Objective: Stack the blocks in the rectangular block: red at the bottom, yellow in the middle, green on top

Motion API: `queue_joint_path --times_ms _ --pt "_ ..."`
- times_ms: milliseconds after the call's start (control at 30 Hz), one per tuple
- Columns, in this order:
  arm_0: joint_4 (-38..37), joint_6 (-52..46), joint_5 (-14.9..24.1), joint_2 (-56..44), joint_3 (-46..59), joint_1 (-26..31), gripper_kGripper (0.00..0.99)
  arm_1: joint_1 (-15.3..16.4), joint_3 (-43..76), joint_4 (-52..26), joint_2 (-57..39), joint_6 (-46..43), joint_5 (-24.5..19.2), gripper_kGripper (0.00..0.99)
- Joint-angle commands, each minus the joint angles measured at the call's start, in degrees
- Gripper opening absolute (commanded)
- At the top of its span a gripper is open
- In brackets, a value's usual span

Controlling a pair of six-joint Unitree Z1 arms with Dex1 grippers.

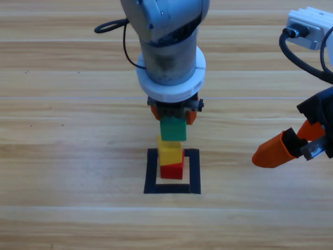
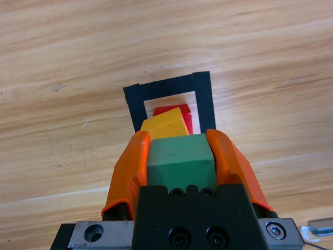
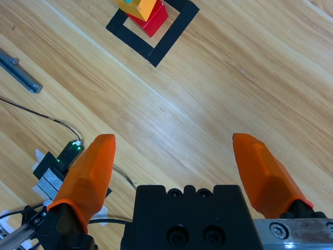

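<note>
Left gripper (image 2: 181,156): jaws clamped on the green cube (image 2: 180,162), above yellow (image 1: 170,151) on red (image 1: 172,170) inside the rectangular block (image 1: 194,172). The high and right wrist views confirm right gripper (image 3: 179,156) jaws wide, empty, at 3 o'clock.

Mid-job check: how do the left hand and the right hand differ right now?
The left hand is shut on the green cube; the right hand is open and holds nothing. The left hand hangs over the yellow cube on the red cube inside the black tape rectangle; the right hand sits off at the right edge, over bare wooden table. Both have two orange jaws.
</note>
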Motion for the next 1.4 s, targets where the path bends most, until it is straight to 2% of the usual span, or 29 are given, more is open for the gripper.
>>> queue_joint_path --times_ms 33,1400 --pt "-1.06 -0.57 1.53 3.37 1.89 -0.78 0.008 -1.87 0.35 0.90 -2.19 -0.33 0.39 0.990" --pt "-4.05 0.13 2.32 4.60 4.26 0.02 0.008 -1.87 0.44 0.81 -1.40 -0.51 1.09 0.990"
